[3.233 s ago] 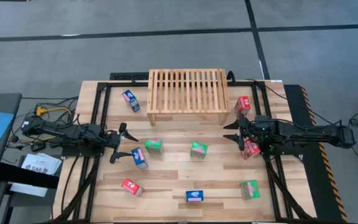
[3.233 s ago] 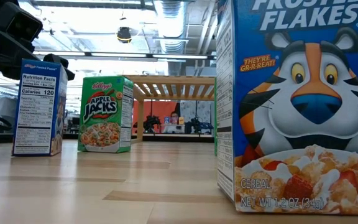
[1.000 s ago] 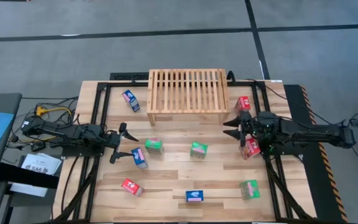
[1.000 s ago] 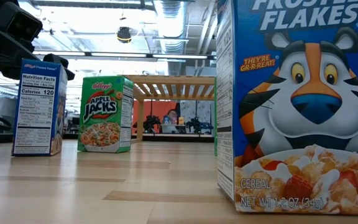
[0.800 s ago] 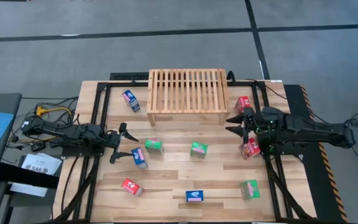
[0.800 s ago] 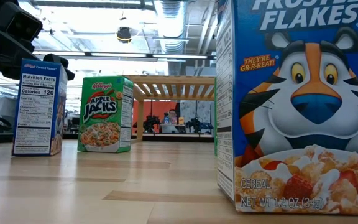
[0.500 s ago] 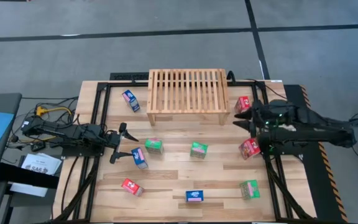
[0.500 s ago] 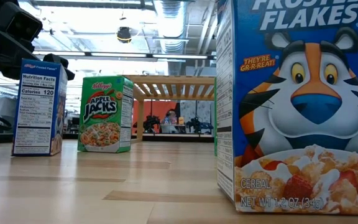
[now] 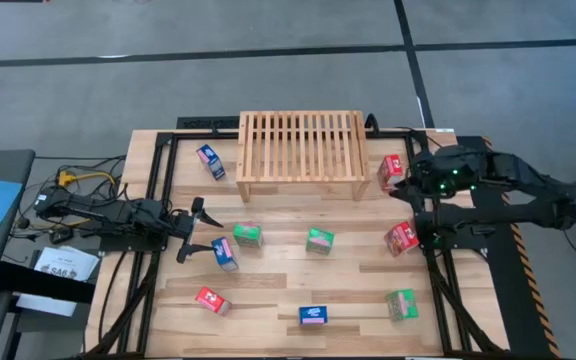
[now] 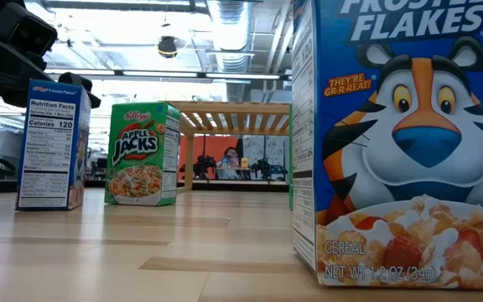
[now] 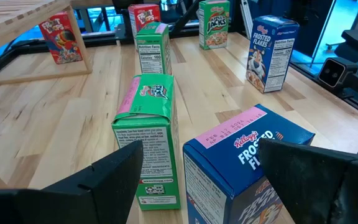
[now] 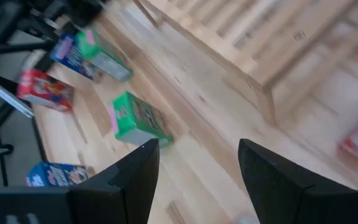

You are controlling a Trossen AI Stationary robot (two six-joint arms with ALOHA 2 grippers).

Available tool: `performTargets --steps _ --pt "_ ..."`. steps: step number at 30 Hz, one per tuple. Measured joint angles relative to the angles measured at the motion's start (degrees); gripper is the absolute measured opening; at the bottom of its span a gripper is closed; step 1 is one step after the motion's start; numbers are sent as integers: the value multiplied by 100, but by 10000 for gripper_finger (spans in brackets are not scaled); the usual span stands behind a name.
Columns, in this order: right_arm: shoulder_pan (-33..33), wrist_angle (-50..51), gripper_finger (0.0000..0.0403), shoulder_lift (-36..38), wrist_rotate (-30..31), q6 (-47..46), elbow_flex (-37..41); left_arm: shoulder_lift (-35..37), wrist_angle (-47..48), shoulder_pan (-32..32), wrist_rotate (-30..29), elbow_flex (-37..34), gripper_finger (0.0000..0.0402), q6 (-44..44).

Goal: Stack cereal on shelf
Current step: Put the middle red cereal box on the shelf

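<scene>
The slatted wood rack (image 9: pixel 301 150) stands at the table's far middle with nothing on it. Several small cereal boxes stand or lie scattered on the tabletop. My left gripper (image 9: pixel 195 228) is open at the left side, and a blue box (image 9: pixel 225 253) lies just before its fingers; the left wrist view shows this box (image 11: pixel 247 163) beside a green box (image 11: pixel 149 134). My right gripper (image 9: pixel 401 192) is open and empty above the table's right side, between the red box (image 9: pixel 392 167) by the rack and the red box (image 9: pixel 401 237) nearer the front.
Other boxes: blue (image 9: pixel 210 161) left of the rack, green (image 9: pixel 248 235) and green (image 9: pixel 319 241) mid-table, red (image 9: pixel 211 300), blue (image 9: pixel 314 315) and green (image 9: pixel 401 304) near the front edge. Black frame rails run along both table sides.
My right gripper has risen and drawn away toward the table's far right, leaving the nearer red box on the table where it was. It stays open. My left arm has kept still.
</scene>
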State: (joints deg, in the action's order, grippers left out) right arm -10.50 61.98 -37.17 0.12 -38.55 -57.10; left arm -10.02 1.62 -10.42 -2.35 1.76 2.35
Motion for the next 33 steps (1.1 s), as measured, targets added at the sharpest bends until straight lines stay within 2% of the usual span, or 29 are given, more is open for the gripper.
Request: performTargets --steps 5,11,33 --pt "0 738 245 -275 -2 -569 -245 0 0 -1 0 0 307 0" --pt "0 1129 245 -290 -11 -1502 -256 2 0 0 0 0 307 0" --pt "0 1304 245 -291 -190 -2151 -258 0 0 1 0 -2 307 0"
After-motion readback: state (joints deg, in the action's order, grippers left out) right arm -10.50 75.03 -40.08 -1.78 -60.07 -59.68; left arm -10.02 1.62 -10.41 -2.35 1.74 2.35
